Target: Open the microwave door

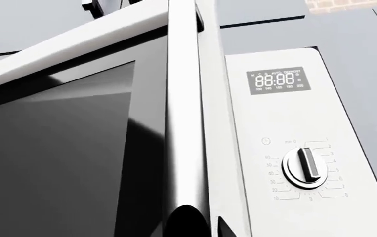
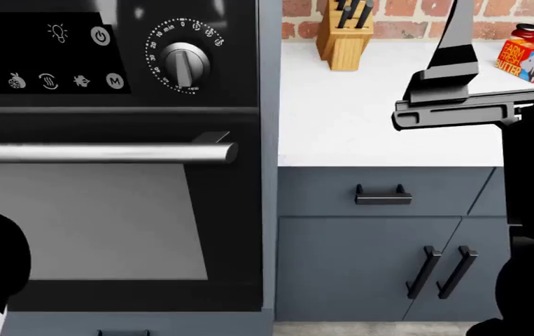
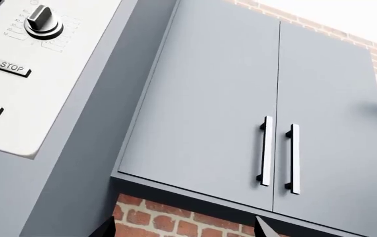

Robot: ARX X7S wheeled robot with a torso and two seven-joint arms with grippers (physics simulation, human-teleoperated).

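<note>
The microwave door has a dark glass pane and a long silver handle along its edge. In the left wrist view the door stands ajar, its top edge slanting away from the white control panel with display and dial. My left gripper is at the handle's lower end, its two dark fingertips close together on the handle. The same panel with STOP and START buttons shows in the right wrist view. My right gripper is open and empty, off to the side of the microwave, facing brick wall.
A black wall oven with a bar handle sits below. To its right are a white counter with a knife block and a butter box, and grey drawers. Grey upper cabinets hang beside the microwave. My right arm rises over the counter.
</note>
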